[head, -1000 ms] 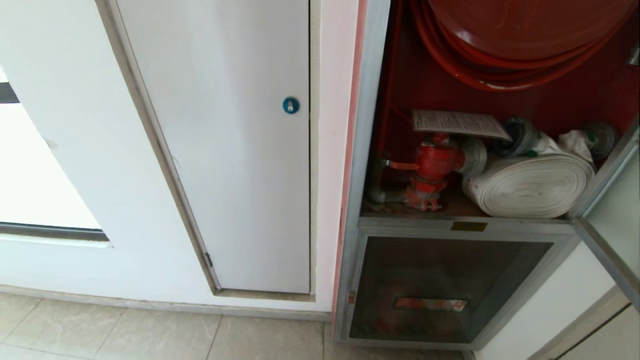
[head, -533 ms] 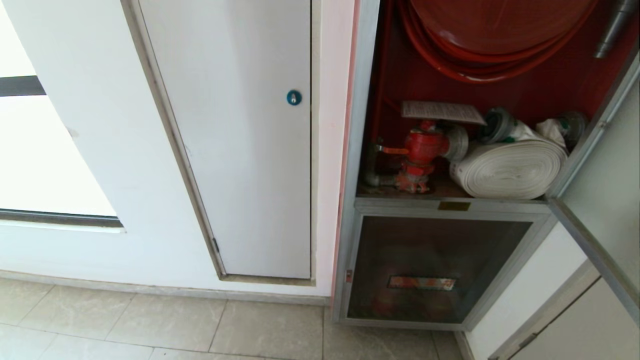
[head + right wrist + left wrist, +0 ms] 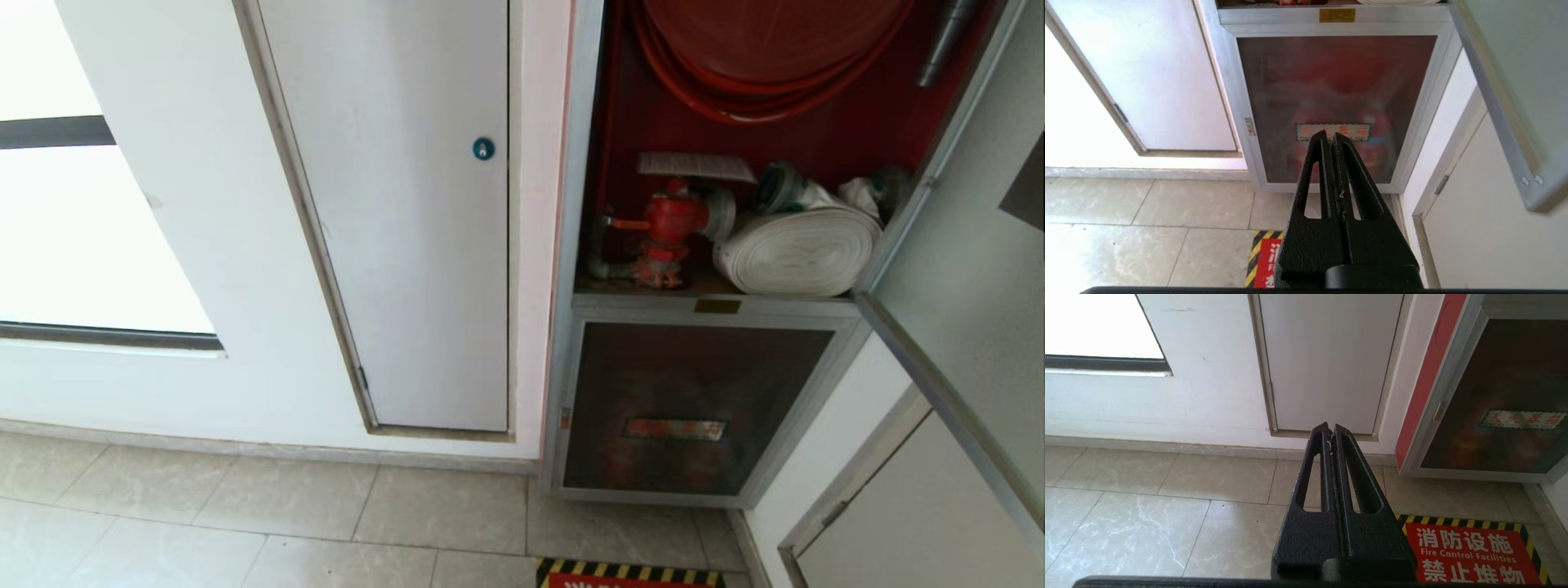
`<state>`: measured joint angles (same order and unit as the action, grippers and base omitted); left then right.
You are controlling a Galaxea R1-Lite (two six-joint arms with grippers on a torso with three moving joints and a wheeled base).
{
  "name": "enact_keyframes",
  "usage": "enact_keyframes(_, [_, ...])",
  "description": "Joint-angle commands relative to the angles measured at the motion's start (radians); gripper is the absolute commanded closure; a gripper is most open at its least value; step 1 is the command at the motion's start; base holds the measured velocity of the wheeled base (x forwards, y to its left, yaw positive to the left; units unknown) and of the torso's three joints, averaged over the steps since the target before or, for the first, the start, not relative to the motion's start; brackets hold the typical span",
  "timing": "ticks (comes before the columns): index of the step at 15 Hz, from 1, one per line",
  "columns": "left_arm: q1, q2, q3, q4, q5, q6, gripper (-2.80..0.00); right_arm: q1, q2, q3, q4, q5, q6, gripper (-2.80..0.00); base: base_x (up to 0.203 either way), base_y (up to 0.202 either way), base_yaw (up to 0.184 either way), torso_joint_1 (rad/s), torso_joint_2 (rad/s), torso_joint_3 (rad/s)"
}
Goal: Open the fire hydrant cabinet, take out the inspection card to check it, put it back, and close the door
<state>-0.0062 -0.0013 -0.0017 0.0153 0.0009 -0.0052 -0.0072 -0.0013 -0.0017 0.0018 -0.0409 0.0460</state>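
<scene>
So your tall silver-framed fire hydrant cabinet (image 3: 588, 245) is already open, with its pale frosted glass door (image 3: 963, 278) swung out to the right. The thin white inspection card (image 3: 695, 166) lies flat on top of the red valve (image 3: 671, 220), long edge running left-right, just left of the white rolled hose (image 3: 796, 249). Both end effectors hang low, pinched closed and empty: left end effector (image 3: 1331, 435), right end effector (image 3: 1331, 139). The card's well above both, and I'd say the right one's nearer.
</scene>
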Motion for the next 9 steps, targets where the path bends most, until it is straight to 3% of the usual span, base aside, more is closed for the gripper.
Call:
enact_keyframes(1, [0.0, 0.001, 0.0, 0.0, -0.001, 0.001, 0.0, 0.0, 0.0, 0.0, 0.0, -0.001, 0.0, 0.0, -0.093, 0.0, 0.001, -0.001, 0.0, 0.002])
enact_keyframes(9, [0.0, 0.001, 0.0, 0.0, 0.001, 0.001, 0.0, 0.0, -0.002, 0.0, 0.0, -0.001, 0.0, 0.0, 0.0, 0.0, 0.0, 0.004, 0.0, -0.001])
